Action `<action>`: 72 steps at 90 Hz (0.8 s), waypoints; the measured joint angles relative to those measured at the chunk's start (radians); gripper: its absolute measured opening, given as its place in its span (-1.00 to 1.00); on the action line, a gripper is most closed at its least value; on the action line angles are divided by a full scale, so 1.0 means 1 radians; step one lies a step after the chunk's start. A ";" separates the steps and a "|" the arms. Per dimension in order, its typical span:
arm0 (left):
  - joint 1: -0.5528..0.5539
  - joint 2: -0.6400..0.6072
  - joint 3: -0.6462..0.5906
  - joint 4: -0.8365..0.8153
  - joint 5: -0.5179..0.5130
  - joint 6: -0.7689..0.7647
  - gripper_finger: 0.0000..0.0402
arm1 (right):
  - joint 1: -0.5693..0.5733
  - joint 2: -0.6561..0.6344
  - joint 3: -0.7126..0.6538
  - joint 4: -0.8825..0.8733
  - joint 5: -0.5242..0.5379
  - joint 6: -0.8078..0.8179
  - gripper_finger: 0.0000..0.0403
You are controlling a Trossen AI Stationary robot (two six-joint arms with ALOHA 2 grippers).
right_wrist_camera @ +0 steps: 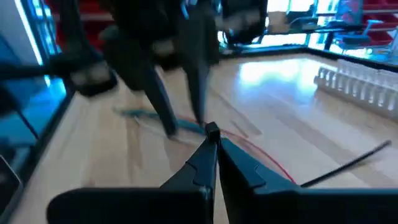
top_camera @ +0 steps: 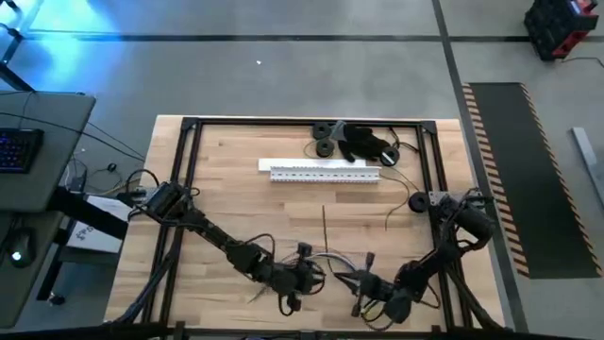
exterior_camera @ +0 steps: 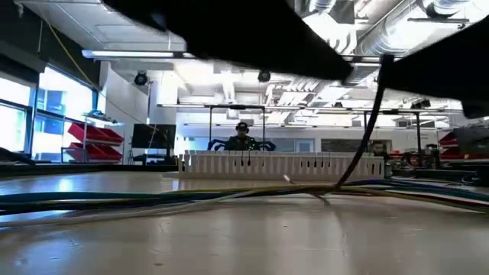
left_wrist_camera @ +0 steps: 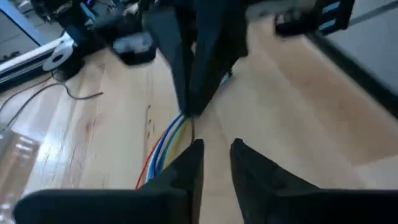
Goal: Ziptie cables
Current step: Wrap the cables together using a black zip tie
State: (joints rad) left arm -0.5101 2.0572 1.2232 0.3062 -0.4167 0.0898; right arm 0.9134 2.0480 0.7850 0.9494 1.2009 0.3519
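Cables (top_camera: 332, 257) lay near the table's (top_camera: 236, 179) front edge, about mid-width, strands fanned out along the wood. Both grippers were low over them, facing each other. Right gripper (right_wrist_camera: 211, 134) had its fingers pressed together at the tips, apparently pinching a thin black zip tie, probably to fasten round the bundle. Left gripper (left_wrist_camera: 214, 155) sat just beside it, fingers a narrow gap apart, holding nothing I could see; cables ran past it. White slotted strip (top_camera: 326, 171) and black rolls (top_camera: 325, 138) lay toward the back edge, well apart, likely parked as supplies.
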 joint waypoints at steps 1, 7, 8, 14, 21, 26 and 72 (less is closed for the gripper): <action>0.004 0.002 -0.001 0.005 0.005 0.000 -0.58 | 0.001 0.000 -0.001 0.010 0.002 -0.010 -1.00; 0.028 0.017 0.000 0.045 0.041 -0.006 -0.50 | 0.004 0.000 -0.006 0.055 0.003 -0.048 -1.00; 0.031 0.020 0.000 0.050 0.043 -0.007 -0.49 | 0.004 0.000 -0.006 0.060 0.003 -0.054 -1.00; 0.046 0.034 0.000 0.078 0.056 -0.015 -0.43 | 0.002 0.000 -0.005 0.066 0.000 -0.070 -1.00; 0.057 0.049 0.000 0.112 0.056 -0.018 -0.39 | -0.005 0.000 -0.002 0.066 -0.009 -0.080 -1.00; 0.059 0.057 0.000 0.135 0.060 -0.011 -0.39 | -0.009 0.000 -0.002 0.066 -0.023 -0.080 -1.00; 0.015 0.074 0.000 0.172 -0.015 -0.013 -0.97 | -0.019 -0.001 -0.001 0.065 -0.028 -0.070 -1.00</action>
State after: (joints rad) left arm -0.4952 2.1311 1.2228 0.4784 -0.4316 0.0771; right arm 0.8940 2.0472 0.7841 1.0142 1.1734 0.2823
